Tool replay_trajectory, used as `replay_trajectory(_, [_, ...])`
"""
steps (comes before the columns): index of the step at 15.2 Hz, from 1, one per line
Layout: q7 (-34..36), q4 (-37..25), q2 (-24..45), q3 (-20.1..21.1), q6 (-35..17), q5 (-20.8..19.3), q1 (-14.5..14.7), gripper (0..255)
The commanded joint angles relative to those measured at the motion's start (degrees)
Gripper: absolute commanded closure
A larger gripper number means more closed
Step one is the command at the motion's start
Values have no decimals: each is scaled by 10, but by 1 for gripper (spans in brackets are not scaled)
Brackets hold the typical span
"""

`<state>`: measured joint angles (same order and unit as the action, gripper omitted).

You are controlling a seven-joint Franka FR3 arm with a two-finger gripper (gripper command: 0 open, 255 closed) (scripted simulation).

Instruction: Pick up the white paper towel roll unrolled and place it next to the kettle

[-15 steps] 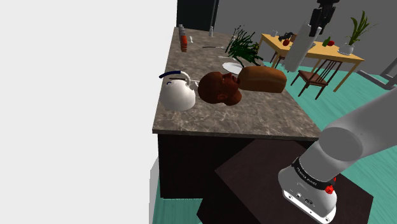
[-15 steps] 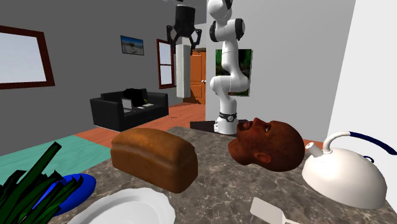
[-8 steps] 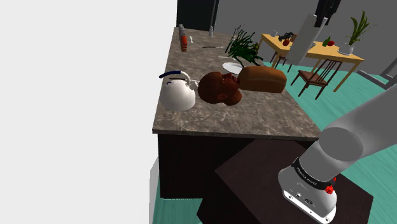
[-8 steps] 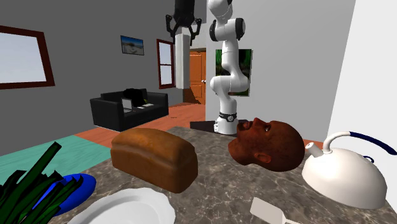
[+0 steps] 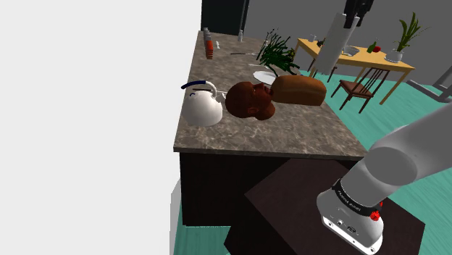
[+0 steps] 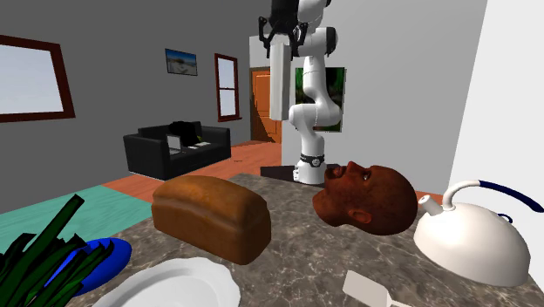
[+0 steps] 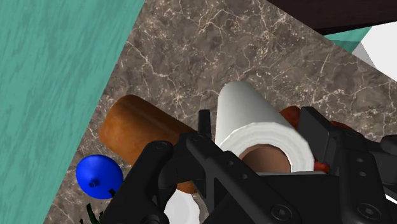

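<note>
My gripper [image 5: 350,19] is shut on the white paper towel roll [image 5: 334,42], which hangs upright high in the air. In the second exterior view the gripper [image 6: 281,37] clasps the roll [image 6: 279,83] at its top end, up in front of the arm. Seen from the wrist, the roll [image 7: 254,124] with its brown core sits between the black fingers [image 7: 205,130], above the marble counter [image 7: 191,57] and the bread loaf [image 7: 137,127]. The white kettle [image 5: 201,106] with a dark blue handle stands at the counter's near corner, at the shoulder view's left; the kettle [image 6: 475,237] is well away from the roll.
A brown model head [image 5: 250,100] lies between kettle and bread loaf [image 5: 298,90]. A white plate [image 6: 174,286], a blue dome-like object, green leaves and a spatula [image 6: 370,289] lie further along the counter. A bottle [image 5: 209,48] stands at its far end. Dining table [image 5: 362,58] and chairs lie beyond.
The arm has carried the roll towards the shoulder view's left and slightly higher, to the right in the second exterior view. The grip has stayed shut on it.
</note>
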<state>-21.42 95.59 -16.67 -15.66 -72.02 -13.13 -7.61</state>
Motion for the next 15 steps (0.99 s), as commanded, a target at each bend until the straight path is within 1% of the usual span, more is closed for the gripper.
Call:
replay_trajectory(1, [35, 13, -11, 23, 4, 8, 11, 255])
replay_trajectory(8, [142, 21, -19, 92, 20, 45, 44, 255])
replay_trajectory(15, [246, -2, 4, 158, 32, 84, 78, 255])
